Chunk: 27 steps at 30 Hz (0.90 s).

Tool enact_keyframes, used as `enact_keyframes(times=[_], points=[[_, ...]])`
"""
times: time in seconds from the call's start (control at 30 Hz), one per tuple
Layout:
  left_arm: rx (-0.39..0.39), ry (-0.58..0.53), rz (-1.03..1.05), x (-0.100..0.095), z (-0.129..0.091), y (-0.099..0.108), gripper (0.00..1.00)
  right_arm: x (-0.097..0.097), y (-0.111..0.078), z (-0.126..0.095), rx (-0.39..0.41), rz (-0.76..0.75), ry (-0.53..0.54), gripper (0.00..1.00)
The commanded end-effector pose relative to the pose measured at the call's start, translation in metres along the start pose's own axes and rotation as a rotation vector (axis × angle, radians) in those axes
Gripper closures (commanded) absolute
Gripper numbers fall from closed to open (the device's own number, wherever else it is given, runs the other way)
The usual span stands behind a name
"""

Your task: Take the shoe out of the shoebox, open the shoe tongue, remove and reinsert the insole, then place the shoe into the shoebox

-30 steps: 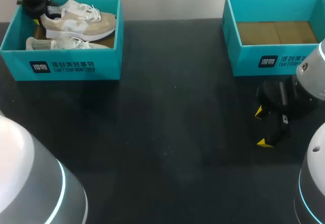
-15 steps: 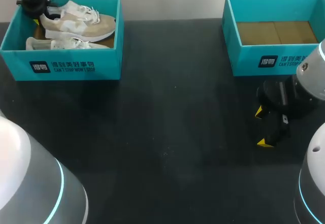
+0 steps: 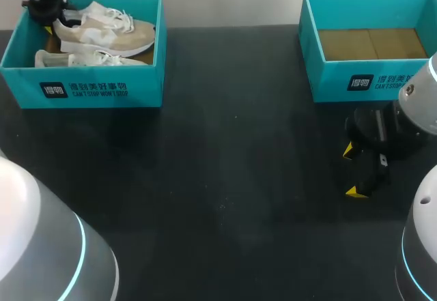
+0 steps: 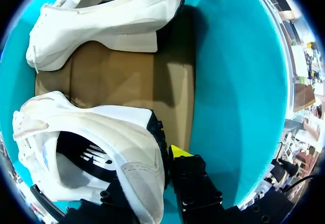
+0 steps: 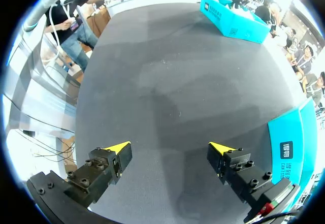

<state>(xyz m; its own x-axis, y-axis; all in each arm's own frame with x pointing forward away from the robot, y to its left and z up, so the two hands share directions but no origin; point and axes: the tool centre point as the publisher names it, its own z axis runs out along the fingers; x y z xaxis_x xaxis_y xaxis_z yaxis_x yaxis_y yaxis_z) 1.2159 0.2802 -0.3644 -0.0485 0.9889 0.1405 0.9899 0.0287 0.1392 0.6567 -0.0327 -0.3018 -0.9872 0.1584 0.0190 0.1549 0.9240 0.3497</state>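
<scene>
Two white and beige shoes lie in the teal shoebox [image 3: 95, 91] at the far left. My left gripper [image 3: 49, 7] is shut on the heel of the far shoe [image 3: 106, 33], which is raised a little above the near shoe [image 3: 89, 59]. In the left wrist view the heel collar of the held shoe [image 4: 101, 148] sits against my yellow fingertip [image 4: 179, 152]; the other finger is hidden inside the shoe. The second shoe [image 4: 106, 16] lies ahead on the box's brown floor. My right gripper [image 3: 356, 171] hangs open over the table, with nothing between its fingers [image 5: 118, 148].
A second teal shoebox [image 3: 355, 79] with a bare brown floor stands at the far right, just behind my right gripper. The dark table [image 3: 225, 164] stretches between the two boxes. My arms' grey bases fill the near corners.
The held shoe has stayed almost in place in the box with my left gripper. The right arm has kept still.
</scene>
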Motion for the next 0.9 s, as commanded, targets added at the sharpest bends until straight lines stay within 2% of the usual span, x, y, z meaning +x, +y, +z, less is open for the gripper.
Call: enact_keyframes(times=[0.03, 0.27, 0.83, 0.9], points=[[0.007, 0.002, -0.002, 0.001, 0.003, 0.006, 1.0, 0.001, 0.0, 0.001, 0.002, 0.001, -0.003, 0.0], [0.013, 0.005, -0.011, 0.008, 0.005, 0.007, 1.0, 0.001, 0.0, 0.001, 0.002, 0.001, -0.003, 0.0], [0.076, 0.001, -0.004, 0.007, 0.02, 0.007, 1.0, 0.001, 0.0, 0.001, 0.002, 0.001, -0.003, 0.0], [0.079, 0.0, -0.004, 0.007, 0.021, 0.007, 0.73, 0.001, 0.0, 0.001, 0.002, 0.001, -0.003, 0.0]])
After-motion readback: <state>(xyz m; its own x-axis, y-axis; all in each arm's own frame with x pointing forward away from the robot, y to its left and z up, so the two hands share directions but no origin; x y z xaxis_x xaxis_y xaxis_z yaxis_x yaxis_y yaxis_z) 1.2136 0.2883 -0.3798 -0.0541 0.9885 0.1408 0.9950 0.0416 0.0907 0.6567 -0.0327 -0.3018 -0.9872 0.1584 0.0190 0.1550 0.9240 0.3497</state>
